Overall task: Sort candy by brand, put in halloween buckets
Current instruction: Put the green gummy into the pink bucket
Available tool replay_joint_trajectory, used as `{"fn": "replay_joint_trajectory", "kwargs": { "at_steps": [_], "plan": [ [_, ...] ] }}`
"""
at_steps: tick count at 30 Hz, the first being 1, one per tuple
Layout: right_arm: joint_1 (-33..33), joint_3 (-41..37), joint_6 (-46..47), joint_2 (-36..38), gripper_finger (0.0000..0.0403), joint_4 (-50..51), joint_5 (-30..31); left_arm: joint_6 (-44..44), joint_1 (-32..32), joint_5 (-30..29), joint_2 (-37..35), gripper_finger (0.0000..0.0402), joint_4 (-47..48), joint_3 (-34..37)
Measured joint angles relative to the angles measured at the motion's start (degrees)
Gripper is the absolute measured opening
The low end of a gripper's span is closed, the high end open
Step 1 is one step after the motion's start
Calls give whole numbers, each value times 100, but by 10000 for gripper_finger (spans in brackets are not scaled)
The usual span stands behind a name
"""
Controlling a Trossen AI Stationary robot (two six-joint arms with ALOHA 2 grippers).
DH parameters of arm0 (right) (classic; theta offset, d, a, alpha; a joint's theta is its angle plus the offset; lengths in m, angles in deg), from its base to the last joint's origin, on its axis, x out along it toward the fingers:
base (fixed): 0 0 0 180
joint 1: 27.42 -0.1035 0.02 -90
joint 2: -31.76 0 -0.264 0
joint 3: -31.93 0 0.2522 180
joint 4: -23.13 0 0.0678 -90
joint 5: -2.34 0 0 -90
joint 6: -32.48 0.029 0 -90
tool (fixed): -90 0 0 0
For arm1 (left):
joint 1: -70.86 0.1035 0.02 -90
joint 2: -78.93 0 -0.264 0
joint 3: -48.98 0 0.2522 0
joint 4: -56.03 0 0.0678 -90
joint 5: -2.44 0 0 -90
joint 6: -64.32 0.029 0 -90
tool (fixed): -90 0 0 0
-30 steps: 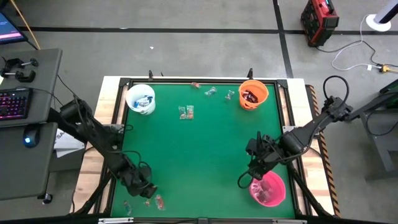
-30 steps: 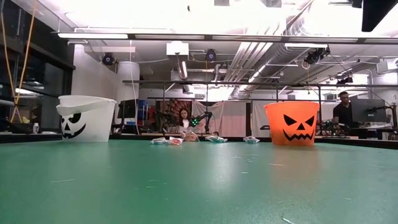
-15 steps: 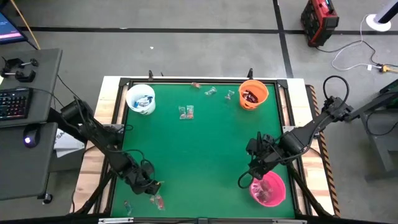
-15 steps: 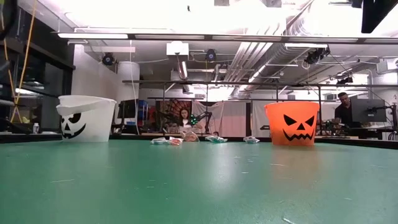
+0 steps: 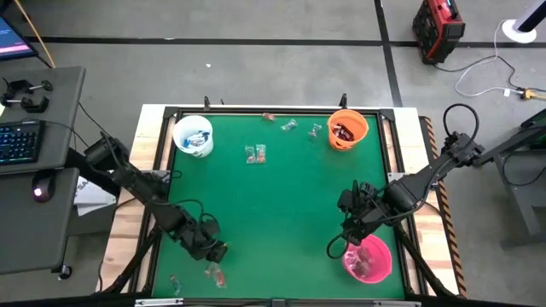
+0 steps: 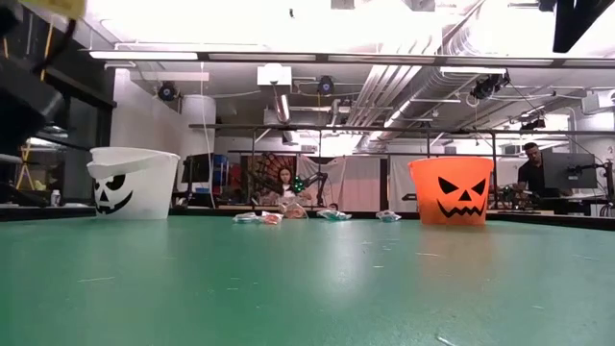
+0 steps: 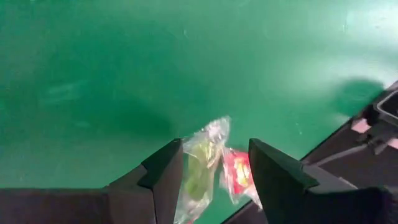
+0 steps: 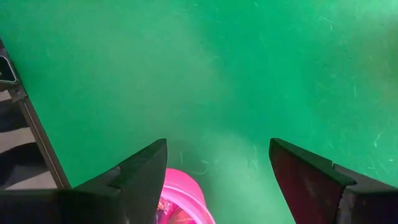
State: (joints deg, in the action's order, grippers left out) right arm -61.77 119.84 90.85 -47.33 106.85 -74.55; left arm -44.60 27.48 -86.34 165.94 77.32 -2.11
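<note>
the left gripper (image 5: 215, 252) hangs over the green table (image 5: 281, 205) near its front left corner, well apart from the white bucket (image 5: 193, 136) at the far left corner. in its wrist view the two dark fingers (image 7: 163, 174) stand a little apart with a clear greenish candy (image 7: 200, 163) between them, pressed against one finger; whether the other finger touches the wrapper cannot be told. a red candy (image 7: 238, 173) shows just beside the greenish one, and whether it is held or lies on the table below cannot be told from that view. in the high view a reddish candy (image 5: 216, 274) lies on the table just in front of this gripper, and a pale one (image 5: 175, 280) lies nearer the table's front left corner.

the right gripper (image 5: 349, 215) waits with its fingers (image 8: 142, 177) spread wide and nothing between them, just beside the pink bucket (image 5: 368, 258) at the front right of the table, which holds some candy.

the white bucket holds blue-and-white wrappers. the orange bucket (image 5: 347, 129) sits at the far right corner with dark wrappers inside. between these two buckets, loose candies (image 5: 255, 153) lie scattered along the far side of the table.

beyond the table the low view shows a workshop with ceiling pipes, a seated person (image 6: 285, 183) in the middle distance and another person (image 6: 529, 171) at a monitor behind the orange bucket.
</note>
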Motion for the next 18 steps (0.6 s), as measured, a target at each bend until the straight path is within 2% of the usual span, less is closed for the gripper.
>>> {"fn": "replay_joint_trajectory", "kwargs": {
  "at_steps": [3, 5, 11, 15, 18],
  "plan": [
    [22, 0, -37, 0, 275, 31, 42, 216, 165, 413, 162, 163, 36, -2],
    [35, 0, -37, 0, 275, 59, 37, 390, 260, 689, 250, 143, -13, -13],
    [35, 2, -40, 0, 275, 141, 41, 846, 377, 736, 208, 23, -6, 4],
    [35, 2, -169, 16, 275, 140, 65, 1382, 733, 581, -458, 8, 261, -2],
    [99, 28, -394, 141, 275, 37, 160, 2171, 1248, 237, -1210, 2, 626, 0]
  ]
}}
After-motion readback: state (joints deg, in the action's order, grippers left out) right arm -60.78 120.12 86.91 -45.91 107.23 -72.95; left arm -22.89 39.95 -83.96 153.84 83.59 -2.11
